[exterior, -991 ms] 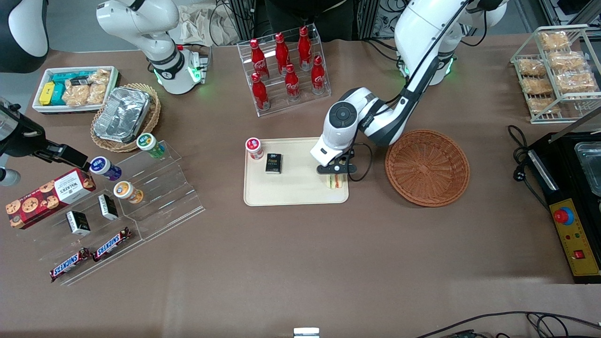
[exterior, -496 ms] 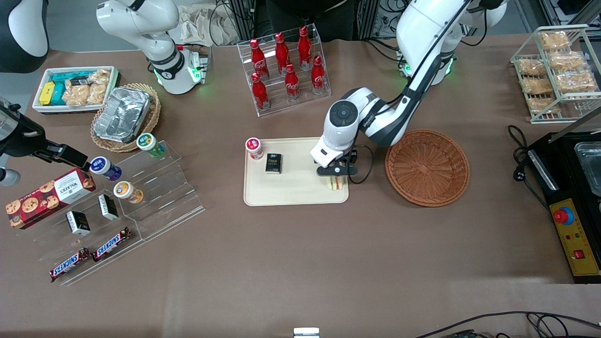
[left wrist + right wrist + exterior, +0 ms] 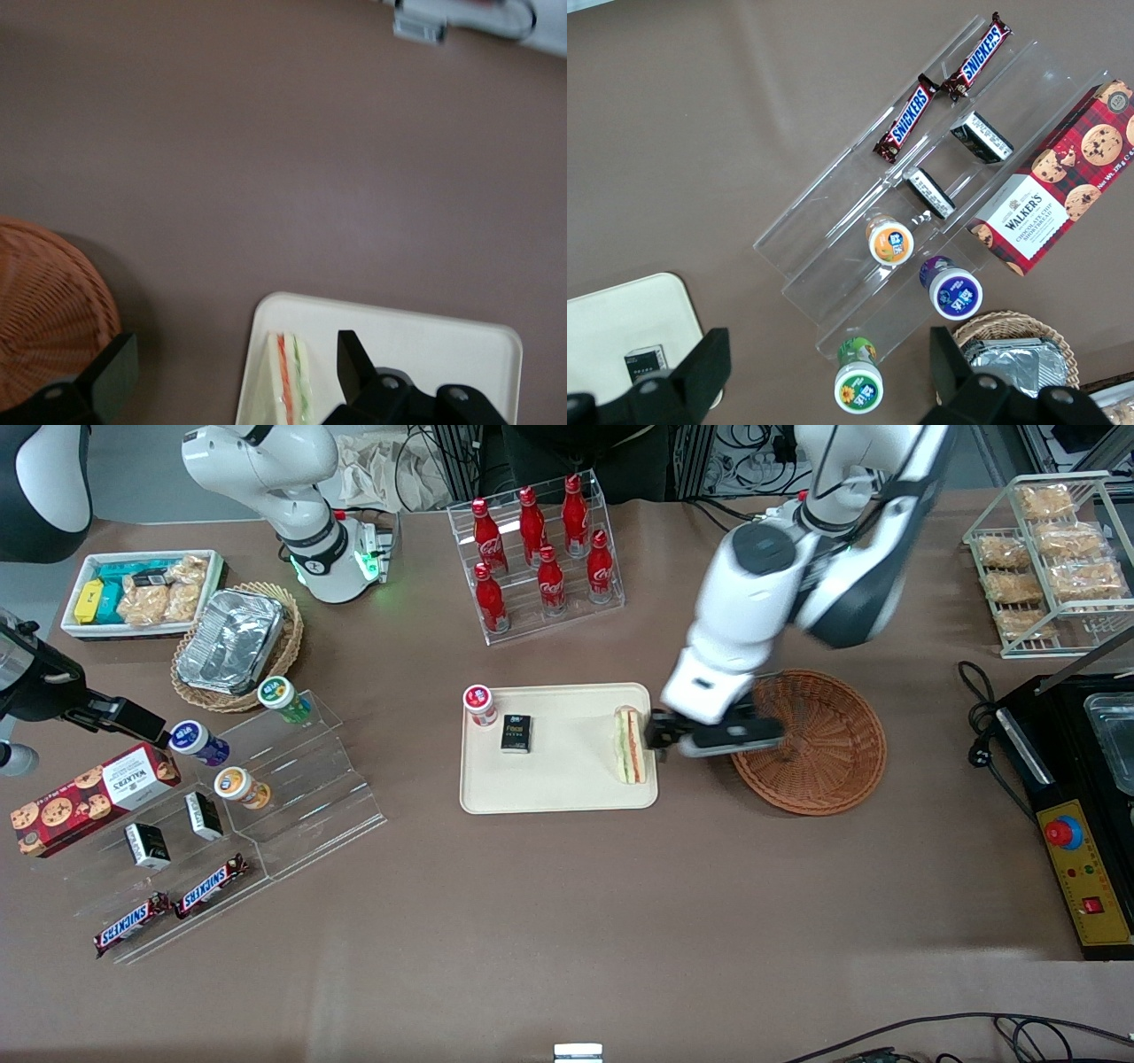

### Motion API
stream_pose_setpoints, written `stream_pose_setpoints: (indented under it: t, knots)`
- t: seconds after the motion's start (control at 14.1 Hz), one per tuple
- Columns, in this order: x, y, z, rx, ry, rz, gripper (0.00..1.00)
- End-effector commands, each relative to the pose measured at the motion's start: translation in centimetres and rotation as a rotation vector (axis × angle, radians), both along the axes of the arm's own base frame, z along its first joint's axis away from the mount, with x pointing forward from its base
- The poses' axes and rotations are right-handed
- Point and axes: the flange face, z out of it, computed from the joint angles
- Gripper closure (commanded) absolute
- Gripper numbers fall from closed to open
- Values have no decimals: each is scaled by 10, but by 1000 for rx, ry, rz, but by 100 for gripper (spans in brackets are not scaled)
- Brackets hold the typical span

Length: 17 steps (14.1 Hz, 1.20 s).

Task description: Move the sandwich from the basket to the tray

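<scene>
The sandwich (image 3: 631, 746) lies on the cream tray (image 3: 558, 784), at the tray's edge closest to the reddish-brown wicker basket (image 3: 824, 753). Its red, orange and green layers face up. My left gripper (image 3: 657, 735) is open and empty, raised above the gap between tray and basket, just beside the sandwich. In the left wrist view the sandwich (image 3: 288, 385) lies on the tray (image 3: 425, 341) below and between the spread fingers (image 3: 353, 359), apart from them, with the gripper (image 3: 235, 372) above it. The basket (image 3: 44, 301) looks empty.
A red-lidded cup (image 3: 479, 704) and a black box (image 3: 516, 733) share the tray. A rack of cola bottles (image 3: 540, 549) stands farther from the camera. An acrylic snack stand (image 3: 292, 779) and a tan basket with foil (image 3: 235, 642) lie toward the parked arm's end.
The gripper has let go of the sandwich, opened, risen and swung toward the basket. The sandwich now lies free on the tray.
</scene>
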Motion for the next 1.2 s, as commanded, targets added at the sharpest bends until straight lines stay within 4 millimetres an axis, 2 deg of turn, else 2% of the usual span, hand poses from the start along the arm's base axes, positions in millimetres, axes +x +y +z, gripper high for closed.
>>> stream_pose_setpoints:
  t: [0.0, 0.07, 0.14, 0.28, 0.35, 0.5, 0.64, 0.78, 0.92, 1.13]
  knots:
    - [-7, 23, 24, 17, -7, 31, 0]
    - [-9, 32, 30, 52, 14, -6, 0]
    - [-8, 51, 38, 83, 34, -35, 0]
    - [-3, 97, 55, 131, 85, -67, 0]
    - [2, 121, 70, 100, 112, -60, 0]
    - [7, 169, 82, 128, 197, -124, 0]
    - [2, 198, 98, 159, 235, -274, 0]
    - [-7, 232, 118, 164, 225, -310, 0]
    - [-22, 246, 134, 183, 238, -388, 0]
    - [-38, 248, 149, 185, 252, -398, 0]
